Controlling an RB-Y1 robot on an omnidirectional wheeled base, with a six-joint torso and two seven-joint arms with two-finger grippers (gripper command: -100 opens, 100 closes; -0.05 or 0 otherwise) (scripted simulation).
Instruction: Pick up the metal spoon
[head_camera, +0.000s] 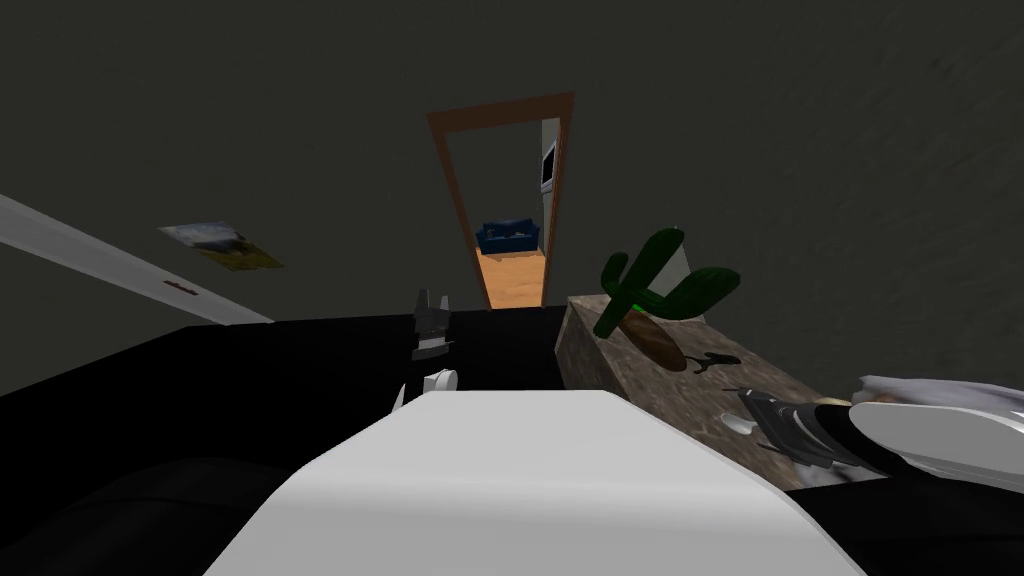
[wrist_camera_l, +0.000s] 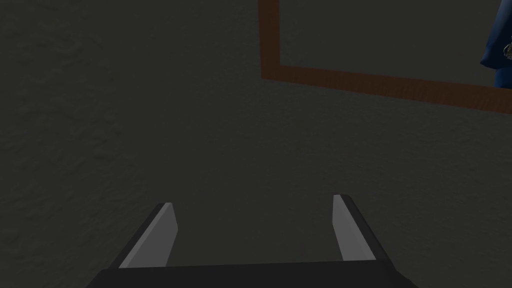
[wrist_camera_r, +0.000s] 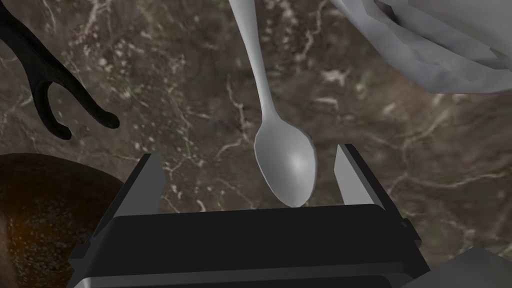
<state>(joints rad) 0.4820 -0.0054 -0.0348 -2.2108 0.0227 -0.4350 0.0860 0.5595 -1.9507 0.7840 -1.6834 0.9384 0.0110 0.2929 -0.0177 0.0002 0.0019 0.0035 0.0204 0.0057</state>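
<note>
Straddling the spoon, right hand stands wide open.

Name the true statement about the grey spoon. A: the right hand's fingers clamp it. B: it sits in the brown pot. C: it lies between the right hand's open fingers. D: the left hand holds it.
C: the spoon has its bowl on the marbled top between the spread fingers of the right hand, touching neither.
</note>
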